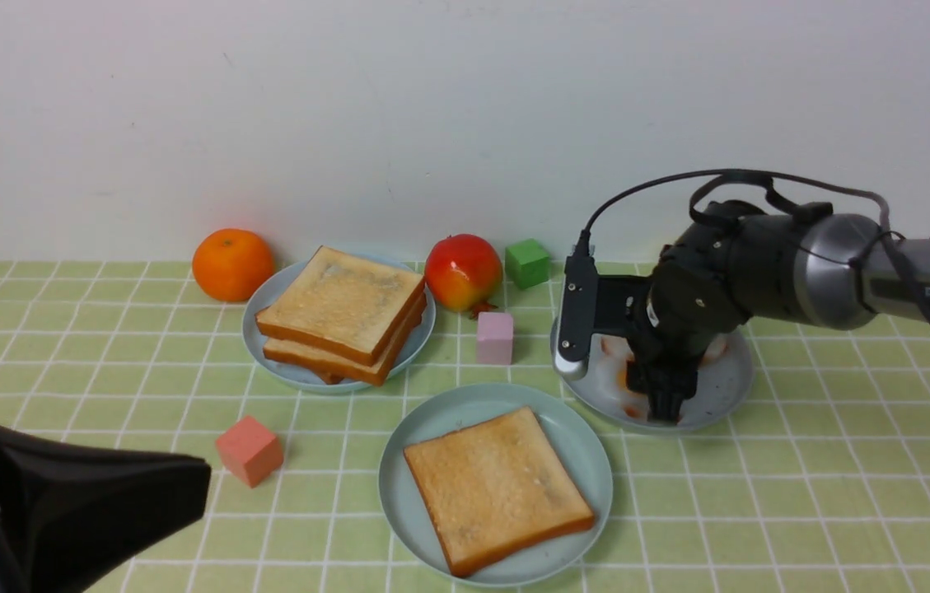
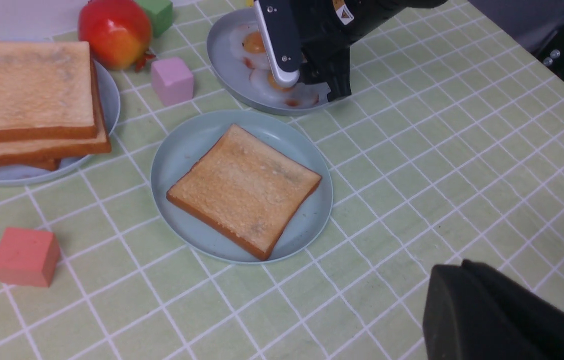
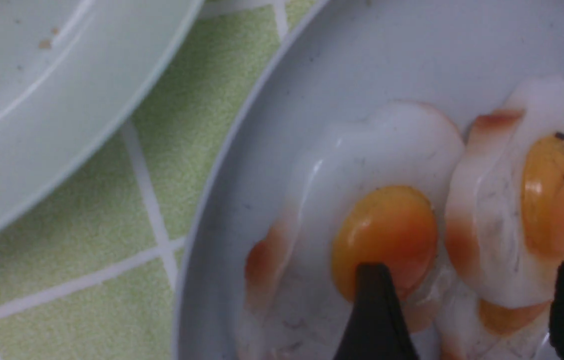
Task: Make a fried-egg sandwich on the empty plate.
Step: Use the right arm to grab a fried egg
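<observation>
While your right tool straddled the eggs, a double pick threatened

Your right tool [image 3: 476, 282] was open, its fingers spread low over the fried eggs [image 3: 386, 155] on the greyer plate [image 1: 730, 403], gripping nothing. One fingertip showed against the nearer yolk and the other by the neighbouring egg. Because three eggs crowded together, with some edges overlapping, closing there could have pinched two at once or folded a soft white. If you had closed too high, the jaws could have skimmed the slick surface; too low, and they could have scraped or shoved the plate.

Your left tool [image 1: 194, 486] was closed, away from the plates.

The sandwich was only begun: one toast slice [image 1: 497, 486] lay askew on the mint plate [image 1: 407, 539], no egg on it. From there, the eggs sat at two o'clock and the spare toast [image 1: 341, 305] between ten and eleven. Since the slice was turned and reached near the rim, an egg released off its middle could have slid away, leaving the top slice to tip.
</observation>
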`<action>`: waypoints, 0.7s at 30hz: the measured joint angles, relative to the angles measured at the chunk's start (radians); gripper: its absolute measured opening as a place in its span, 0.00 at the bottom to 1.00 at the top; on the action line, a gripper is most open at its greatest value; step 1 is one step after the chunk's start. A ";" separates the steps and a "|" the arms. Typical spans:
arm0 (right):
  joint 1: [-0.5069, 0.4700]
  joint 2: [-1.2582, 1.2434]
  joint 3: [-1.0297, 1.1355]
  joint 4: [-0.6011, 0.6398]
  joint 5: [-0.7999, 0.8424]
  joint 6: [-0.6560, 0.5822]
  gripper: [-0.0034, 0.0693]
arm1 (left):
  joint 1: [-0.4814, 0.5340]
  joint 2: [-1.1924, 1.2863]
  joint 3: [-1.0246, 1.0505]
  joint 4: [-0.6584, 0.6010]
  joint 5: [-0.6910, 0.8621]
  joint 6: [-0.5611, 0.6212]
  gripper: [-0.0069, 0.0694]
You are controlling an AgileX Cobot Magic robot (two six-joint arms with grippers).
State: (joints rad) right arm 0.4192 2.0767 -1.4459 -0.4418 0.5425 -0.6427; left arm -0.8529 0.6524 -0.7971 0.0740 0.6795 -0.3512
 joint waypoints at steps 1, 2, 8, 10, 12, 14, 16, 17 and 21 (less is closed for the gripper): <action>0.000 0.006 0.000 0.000 -0.008 -0.008 0.69 | 0.000 0.000 0.000 0.001 -0.010 0.000 0.07; 0.000 0.006 -0.001 -0.001 -0.009 -0.009 0.69 | 0.000 0.000 0.000 0.001 -0.011 0.000 0.07; 0.000 0.014 -0.003 -0.029 -0.048 -0.014 0.67 | 0.000 0.000 0.000 0.001 -0.017 0.000 0.07; -0.001 0.016 -0.003 -0.036 -0.057 -0.014 0.65 | 0.000 0.000 0.000 0.001 -0.017 0.000 0.07; -0.002 0.018 -0.003 -0.037 -0.061 -0.014 0.60 | 0.000 0.000 0.000 -0.003 -0.017 0.000 0.07; -0.002 0.019 -0.003 -0.037 -0.061 -0.014 0.55 | 0.000 0.000 0.000 -0.006 -0.017 0.000 0.07; -0.002 0.021 -0.003 -0.039 -0.061 -0.014 0.49 | 0.000 0.000 0.000 -0.008 -0.017 0.000 0.07; -0.002 0.024 -0.003 -0.040 -0.061 -0.014 0.45 | 0.000 0.000 0.000 -0.009 -0.017 0.000 0.07; -0.002 0.026 -0.003 -0.041 -0.061 -0.014 0.26 | 0.000 0.000 0.000 -0.010 -0.017 0.000 0.07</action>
State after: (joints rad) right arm 0.4168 2.1025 -1.4492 -0.4830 0.4820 -0.6564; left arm -0.8529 0.6524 -0.7971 0.0644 0.6627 -0.3512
